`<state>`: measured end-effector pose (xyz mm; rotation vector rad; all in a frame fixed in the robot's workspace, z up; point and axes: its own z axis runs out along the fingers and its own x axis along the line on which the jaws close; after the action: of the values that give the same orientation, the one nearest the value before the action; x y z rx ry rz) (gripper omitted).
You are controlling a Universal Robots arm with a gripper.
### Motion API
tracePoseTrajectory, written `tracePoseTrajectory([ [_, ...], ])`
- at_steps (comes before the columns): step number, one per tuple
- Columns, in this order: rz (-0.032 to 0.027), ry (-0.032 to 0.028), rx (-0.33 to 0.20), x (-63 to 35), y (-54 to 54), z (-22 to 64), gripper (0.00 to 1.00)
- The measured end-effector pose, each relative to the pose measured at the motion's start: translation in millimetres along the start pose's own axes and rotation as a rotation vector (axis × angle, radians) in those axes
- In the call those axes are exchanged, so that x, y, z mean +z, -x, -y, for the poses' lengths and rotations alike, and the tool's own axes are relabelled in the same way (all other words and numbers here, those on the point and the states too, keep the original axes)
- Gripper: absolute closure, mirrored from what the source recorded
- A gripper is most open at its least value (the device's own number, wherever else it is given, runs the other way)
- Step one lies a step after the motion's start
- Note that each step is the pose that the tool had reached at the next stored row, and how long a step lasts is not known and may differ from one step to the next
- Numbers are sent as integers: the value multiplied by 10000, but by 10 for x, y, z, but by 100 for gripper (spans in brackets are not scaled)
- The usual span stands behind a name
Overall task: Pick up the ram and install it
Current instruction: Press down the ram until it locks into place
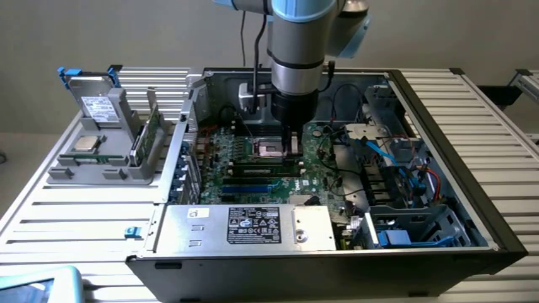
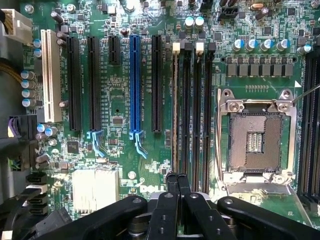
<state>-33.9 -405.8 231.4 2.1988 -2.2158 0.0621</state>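
Note:
The ram (image 1: pixel 262 166) is a narrow green stick with dark chips. It stands on edge in a memory slot of the motherboard (image 1: pixel 252 180), just behind the blue slot (image 1: pixel 252 187). In the wrist view the ram (image 2: pixel 175 110) shows as a thin pale edge in the slot nearest the blue slot (image 2: pixel 134 85). My gripper (image 1: pixel 292 153) hangs straight down inside the open case at one end of that stick, beside the empty processor socket (image 1: pixel 271 149). The gripper (image 2: pixel 178 181) is shut with nothing between its fingers, and its tips sit over the end of the ram's slot.
Outside the case, on the exterior view's left, a grey holder (image 1: pixel 101 170) carries a hard drive (image 1: pixel 100 108), a silver processor (image 1: pixel 87 142) and a green board (image 1: pixel 150 136) leaning upright. Case walls, the power supply (image 1: pixel 252 226), drive cages and cables (image 1: pixel 396 164) crowd the motherboard.

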Motion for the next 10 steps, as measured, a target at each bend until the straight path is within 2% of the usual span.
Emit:
tracePoseTrajectory([
  [10,-4,-58,1,45,1,-9,89],
])
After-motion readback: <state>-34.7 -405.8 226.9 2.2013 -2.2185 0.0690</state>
